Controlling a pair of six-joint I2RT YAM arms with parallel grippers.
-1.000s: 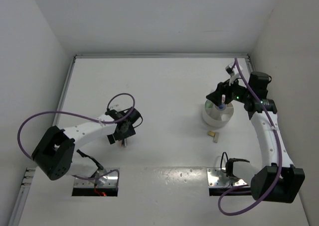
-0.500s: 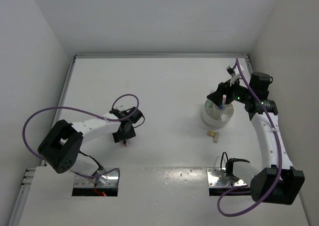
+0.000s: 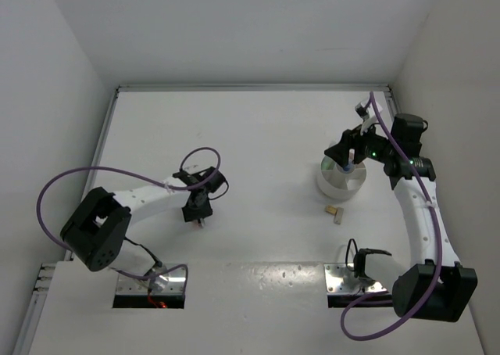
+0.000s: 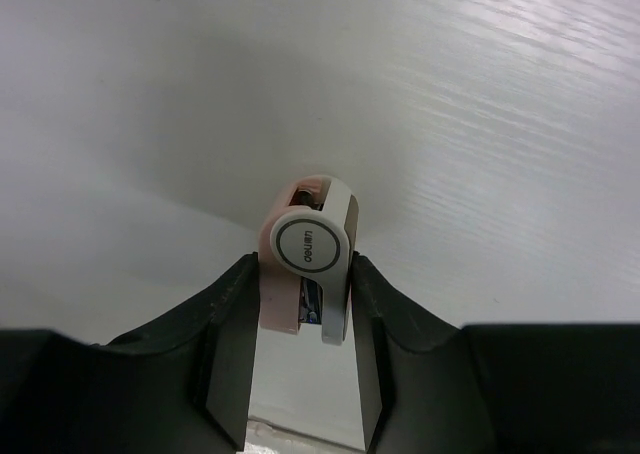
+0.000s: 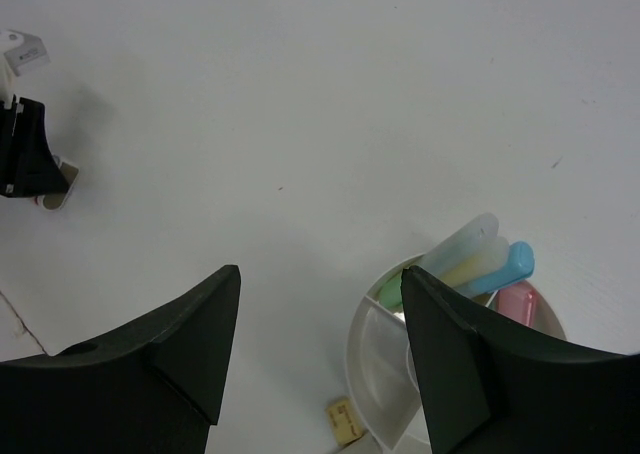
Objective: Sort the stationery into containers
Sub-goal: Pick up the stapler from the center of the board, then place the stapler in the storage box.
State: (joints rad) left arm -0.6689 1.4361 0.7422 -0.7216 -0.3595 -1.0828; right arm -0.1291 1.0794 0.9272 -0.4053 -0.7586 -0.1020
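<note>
Pink-white piece (image 4: 305, 244): low end visible between fingers (tiny from top). Left gripper (image 4: 303, 274), at 9 o'clock, seems pinched on its sides. Right gripper (image 5: 320, 276) wide open, empty, above tub (image 5: 352, 349) at 3 o'clock.

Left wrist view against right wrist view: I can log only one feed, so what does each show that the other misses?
Only the left wrist view: a pink-and-white piece with a round logo, closely flanked by the fingers of the left claw; contact is unclear. Only the right wrist view: the white divided tub holding pastel sticks, a tan block beside it, and the open right claw above. Both: the white table. A dark shape at the right wrist view's left edge is too cropped to identify.
</note>
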